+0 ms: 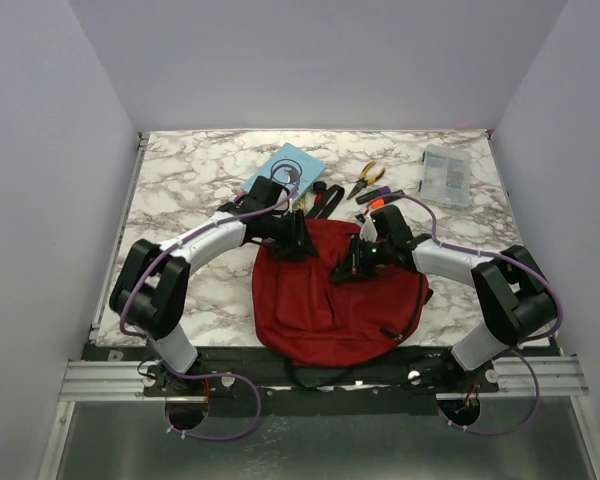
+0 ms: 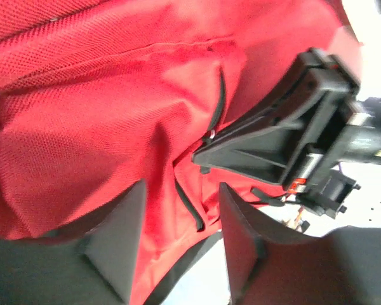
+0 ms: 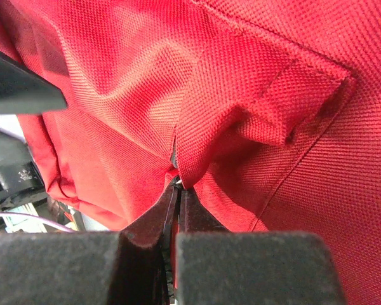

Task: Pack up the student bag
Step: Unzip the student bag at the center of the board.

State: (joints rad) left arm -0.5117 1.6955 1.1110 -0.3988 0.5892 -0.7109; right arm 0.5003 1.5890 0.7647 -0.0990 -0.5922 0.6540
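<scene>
Two arms are working over the large dark red soft fabric student bag [image 1: 320,310], which is lying flat on the near middle of the white-and-grey marbled bench [image 1: 190,180].

The right hand [image 3: 176,190] is pinching a zipper pull on the bag near its centre, with both fingers pressed tight together on it. The left hand [image 2: 181,213] is hanging open over the bag's far left part. Its two dark fingers are standing apart and gripping nothing, and red cloth and a thin black strip are showing in the gap. The two hands are sitting near each other. Beyond the bag, a light blue square book [image 1: 292,168], yellow-handled pliers [image 1: 366,177] and a clear plastic compartment box [image 1: 446,176] are lying apart from one another on the far part of the bench.
</scene>
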